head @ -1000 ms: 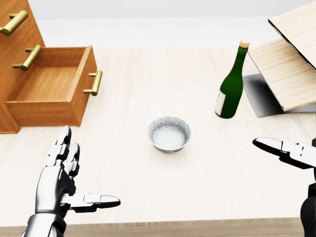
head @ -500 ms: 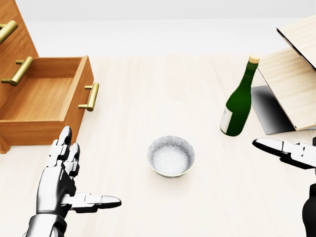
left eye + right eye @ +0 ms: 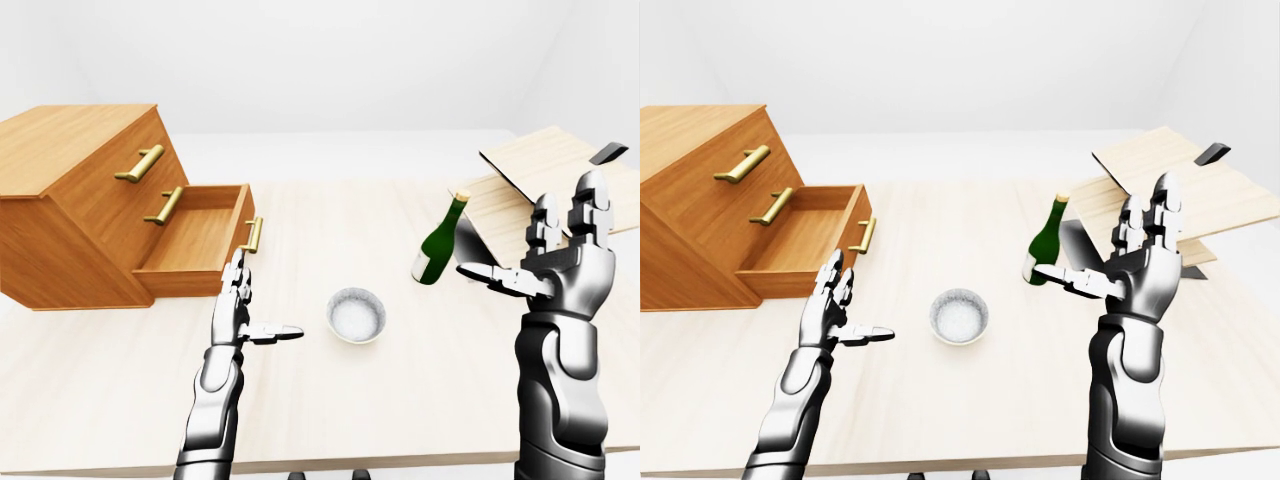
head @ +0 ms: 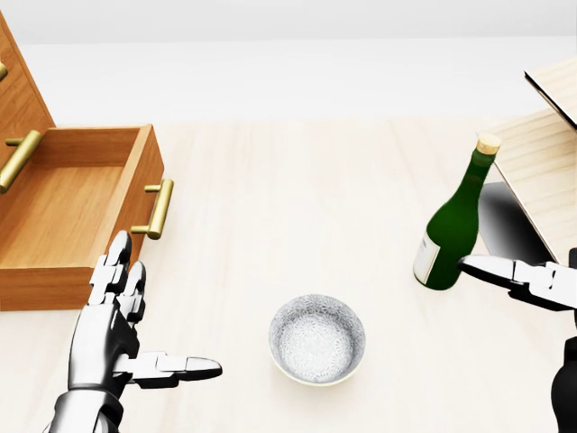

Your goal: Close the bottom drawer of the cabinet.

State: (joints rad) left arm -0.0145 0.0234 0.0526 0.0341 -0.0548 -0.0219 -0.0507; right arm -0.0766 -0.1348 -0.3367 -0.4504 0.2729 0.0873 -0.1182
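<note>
Your table is a pale wood surface carrying everything in view. The cabinet stands at the far left in the left-eye view, up and to the left of your left fingers, with two brass handles on its upper drawer fronts. Its bottom drawer is pulled well out and open at the top; its front panel and brass handle sit just above your left fingertips in the head view, apart from them. Stacked light wooden boards lie at the right, behind your right fingers in the right-eye view.

Your right hand is raised upright, fingers spread and straight, thumb pointing left, holding nothing. Your left hand is held low, fingers straight and side by side pointing up the head view, thumb stuck out to the right, holding nothing.

The green bottle stands upright with a cork top, just left of your right thumb. The speckled bowl sits between your hands, right of your left thumb tip, not touching it.
</note>
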